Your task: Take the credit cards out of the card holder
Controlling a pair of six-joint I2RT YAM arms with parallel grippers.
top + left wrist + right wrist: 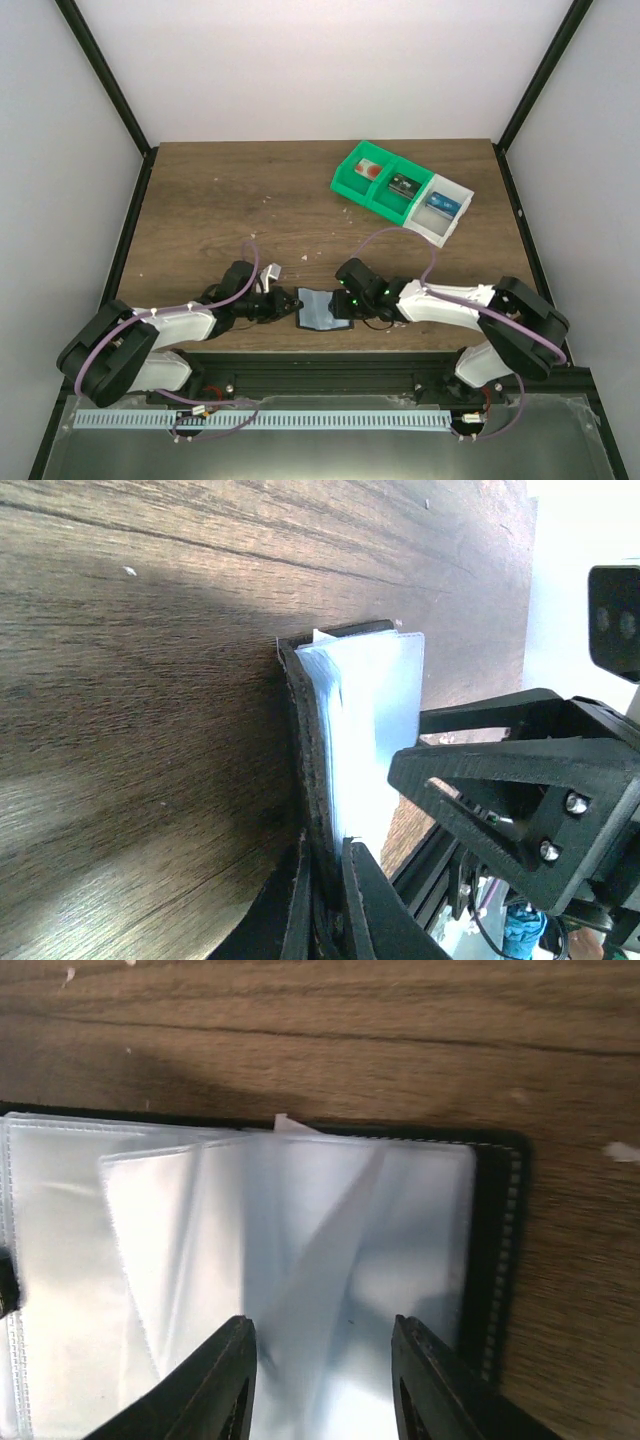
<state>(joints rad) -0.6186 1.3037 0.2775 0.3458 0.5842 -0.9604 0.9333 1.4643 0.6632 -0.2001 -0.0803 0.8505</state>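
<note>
The card holder (325,308) lies open near the table's front edge, black-edged with pale blue-grey clear sleeves. My left gripper (291,303) is shut on its left edge; in the left wrist view the fingers pinch the black cover (308,780) beside the sleeves. My right gripper (349,301) is open right over the holder's right half; in the right wrist view its tips straddle the crumpled clear sleeves (300,1240). No card shows in the sleeves.
A green-and-white compartment bin (402,190) stands at the back right with a card in each of its three sections. White crumbs dot the brown wooden table (220,200). A small white scrap (270,271) lies behind the left gripper.
</note>
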